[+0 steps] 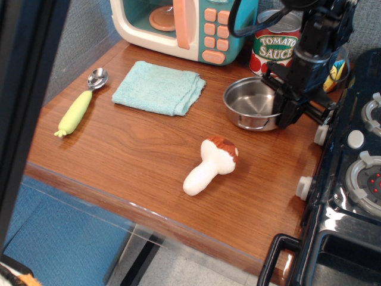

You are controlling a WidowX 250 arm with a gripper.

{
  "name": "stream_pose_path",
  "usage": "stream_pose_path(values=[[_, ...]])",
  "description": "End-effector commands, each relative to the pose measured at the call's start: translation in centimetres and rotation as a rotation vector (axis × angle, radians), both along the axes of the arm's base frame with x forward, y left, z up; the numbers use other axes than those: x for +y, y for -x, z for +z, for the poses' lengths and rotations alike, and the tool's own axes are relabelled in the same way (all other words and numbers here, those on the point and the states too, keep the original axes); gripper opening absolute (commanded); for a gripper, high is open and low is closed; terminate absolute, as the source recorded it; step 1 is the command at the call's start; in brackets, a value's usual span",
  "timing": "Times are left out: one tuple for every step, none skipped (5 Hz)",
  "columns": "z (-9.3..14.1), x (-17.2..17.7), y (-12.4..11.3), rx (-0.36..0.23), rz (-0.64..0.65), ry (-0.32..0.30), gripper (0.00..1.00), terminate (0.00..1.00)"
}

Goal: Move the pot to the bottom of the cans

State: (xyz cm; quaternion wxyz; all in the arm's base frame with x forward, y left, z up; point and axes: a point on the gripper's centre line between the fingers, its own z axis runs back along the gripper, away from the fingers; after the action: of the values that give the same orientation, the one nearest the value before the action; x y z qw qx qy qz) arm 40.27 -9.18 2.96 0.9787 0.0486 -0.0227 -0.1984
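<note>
The shiny steel pot (249,101) sits low over the wooden counter (131,155), just in front of the red and green "Tomato Sauce" can (272,46). The yellow and blue pineapple can (337,72) is mostly hidden behind the black arm. My gripper (284,112) points down at the pot's right rim, and its jaws look closed on that rim. I cannot tell whether the pot rests on the wood or hangs just above it.
A toy microwave (178,24) stands at the back. A teal cloth (158,87) and a metal spoon (97,78) with a yellow-green handle lie to the left. A toy mushroom (209,165) lies mid-counter. A black stove (351,179) borders the right.
</note>
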Motion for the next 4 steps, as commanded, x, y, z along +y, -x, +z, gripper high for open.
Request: stream_pose_path(values=[[6.8, 0.1, 0.5, -0.099, 0.018, 0.096, 1.00, 0.00], [8.8, 0.0, 0.9, -0.054, 0.067, 0.175, 1.00, 0.00], [9.3, 0.4, 1.5, -0.021, 0.110, 0.205, 1.00, 0.00], [9.0, 1.3, 1.8, 0.002, 0.092, 0.106, 1.00, 0.00]])
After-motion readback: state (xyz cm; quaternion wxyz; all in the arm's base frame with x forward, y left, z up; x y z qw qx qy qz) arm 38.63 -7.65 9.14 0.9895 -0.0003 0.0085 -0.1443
